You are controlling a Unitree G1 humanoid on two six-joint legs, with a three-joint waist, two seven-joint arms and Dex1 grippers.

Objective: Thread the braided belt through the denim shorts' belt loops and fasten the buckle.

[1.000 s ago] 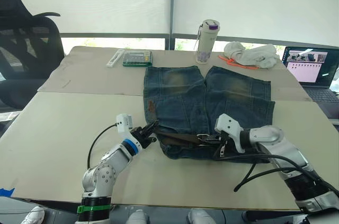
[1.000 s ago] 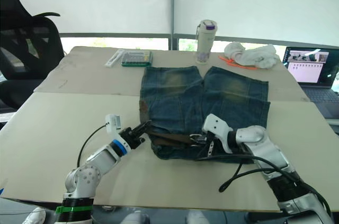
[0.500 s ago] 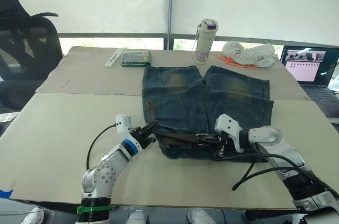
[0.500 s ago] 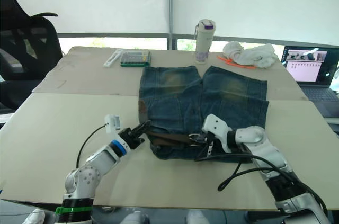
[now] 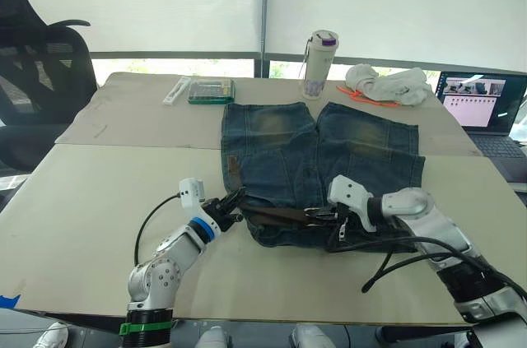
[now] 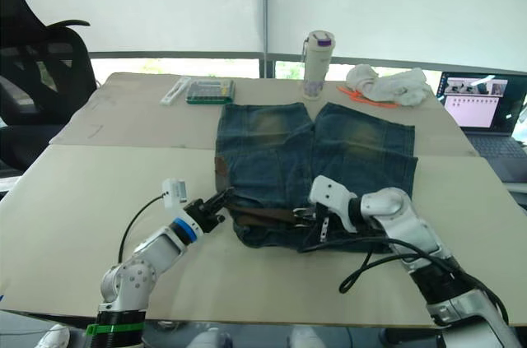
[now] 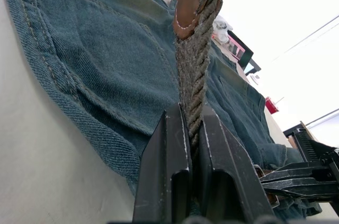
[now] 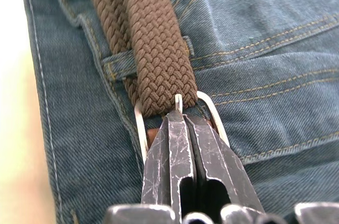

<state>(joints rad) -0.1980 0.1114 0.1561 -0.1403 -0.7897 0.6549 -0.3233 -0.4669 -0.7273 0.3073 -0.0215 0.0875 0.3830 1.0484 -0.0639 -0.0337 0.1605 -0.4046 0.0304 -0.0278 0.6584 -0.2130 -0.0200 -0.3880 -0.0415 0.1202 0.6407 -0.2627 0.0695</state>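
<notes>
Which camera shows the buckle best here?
The right wrist view: the silver buckle sits right at the right claw, with the brown belt passing through it. In the head views it is a tiny glint; the left wrist view barely shows it.

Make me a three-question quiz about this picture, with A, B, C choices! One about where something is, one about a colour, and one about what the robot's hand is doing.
1. Where is the bottle?
A. Beyond the denim shorts
B. On the laptop
C. In a gripper

2. What colour is the braided belt?
A. Red
B. Brown
C. White

3. What is the left gripper doing?
A. Hanging open
B. Holding the bottle
C. Pinching the belt

Answers:
1 A, it stands past the shorts' leg ends.
2 B, the right wrist view shows brown weave.
3 C, its fingers clamp the strap.
</notes>
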